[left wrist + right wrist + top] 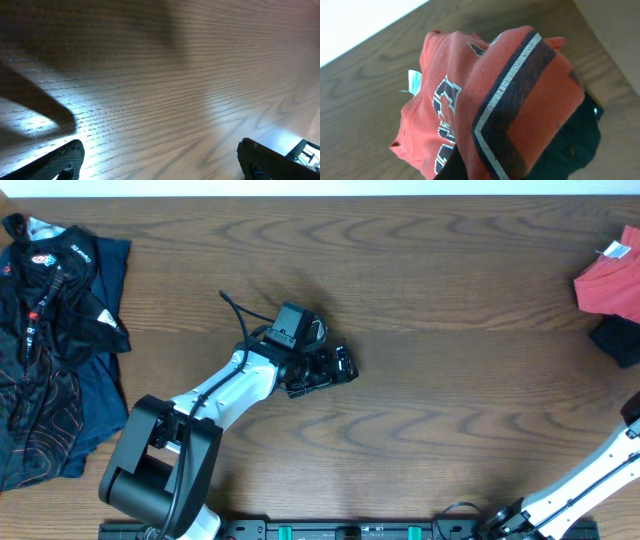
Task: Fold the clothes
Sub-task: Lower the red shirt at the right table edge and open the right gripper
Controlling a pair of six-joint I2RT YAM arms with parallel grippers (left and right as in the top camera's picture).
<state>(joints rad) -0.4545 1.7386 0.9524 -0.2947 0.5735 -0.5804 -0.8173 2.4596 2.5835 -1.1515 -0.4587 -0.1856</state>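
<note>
Coral-red shirt (pixel 606 280) hangs at the right edge of the table (pixel 430 300) from the clenched right gripper; left gripper (pixel 340 370) hangs released mid-table, apparently waiting to receive it.

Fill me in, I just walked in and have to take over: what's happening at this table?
Two robot arms are meant to fold a red T-shirt, which is held up at the table's right edge, partly over a dark garment. The right arm reaches that way. The shirt fills its wrist view and its fingers are shut on it. The left fingers stand open over bare wood, holding nothing. Dark clothes lie heaped at left.
</note>
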